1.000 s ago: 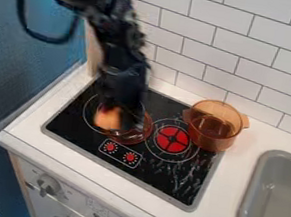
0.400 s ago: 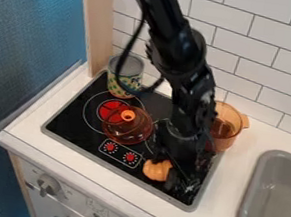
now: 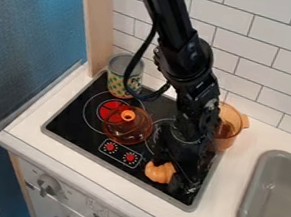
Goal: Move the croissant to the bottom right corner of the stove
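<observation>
Golden croissant [image 3: 159,173] apparently loose beside your gripper [image 3: 167,173], you're near the bottom right corner of the stove [image 3: 72,122], gripper opened.

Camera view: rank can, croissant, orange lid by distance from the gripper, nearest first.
1. Croissant, right beside it, near the front edge of the stove.
2. Orange lid, up and left of the croissant.
3. Can, farther back on the left.
</observation>
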`<state>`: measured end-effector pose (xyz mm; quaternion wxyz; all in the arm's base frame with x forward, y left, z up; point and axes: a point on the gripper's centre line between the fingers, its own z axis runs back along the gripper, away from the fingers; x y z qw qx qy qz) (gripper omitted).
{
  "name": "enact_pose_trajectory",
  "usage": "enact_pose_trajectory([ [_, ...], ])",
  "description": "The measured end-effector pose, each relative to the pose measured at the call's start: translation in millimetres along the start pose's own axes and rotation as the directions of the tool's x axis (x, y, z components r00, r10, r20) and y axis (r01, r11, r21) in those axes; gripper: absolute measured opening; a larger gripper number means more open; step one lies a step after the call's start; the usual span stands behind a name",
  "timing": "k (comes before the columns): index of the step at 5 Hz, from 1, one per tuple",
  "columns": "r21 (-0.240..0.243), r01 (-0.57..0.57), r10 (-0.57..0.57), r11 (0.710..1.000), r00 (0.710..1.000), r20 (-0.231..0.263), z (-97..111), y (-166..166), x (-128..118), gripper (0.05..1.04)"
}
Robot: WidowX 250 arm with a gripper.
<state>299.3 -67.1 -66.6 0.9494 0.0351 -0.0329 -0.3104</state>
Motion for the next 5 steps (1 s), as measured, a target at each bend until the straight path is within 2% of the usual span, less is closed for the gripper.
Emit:
enact_pose_trajectory([
  [1, -0.025, 0.001, -0.001, 1.0, 1.0, 0.014, 1.1, -6.5, -4.2, 0.994],
  [2, -0.042, -0.013, 0.016, 0.999, 0.997, 0.079, 16.6, 1.0, -3.1, 0.999],
  [3, -0.059, -0.005, 0.011, 0.998, 0.994, 0.108, 35.2, 4.1, -1.9, 0.999],
  [4, -0.035, -0.025, 0.031, 0.999, 0.984, 0.176, 68.1, 11.3, -2.6, 0.999],
  [5, -0.023, -0.049, 0.053, 0.999, 0.98, 0.19, 83.5, 14.9, -5.2, 0.999],
])
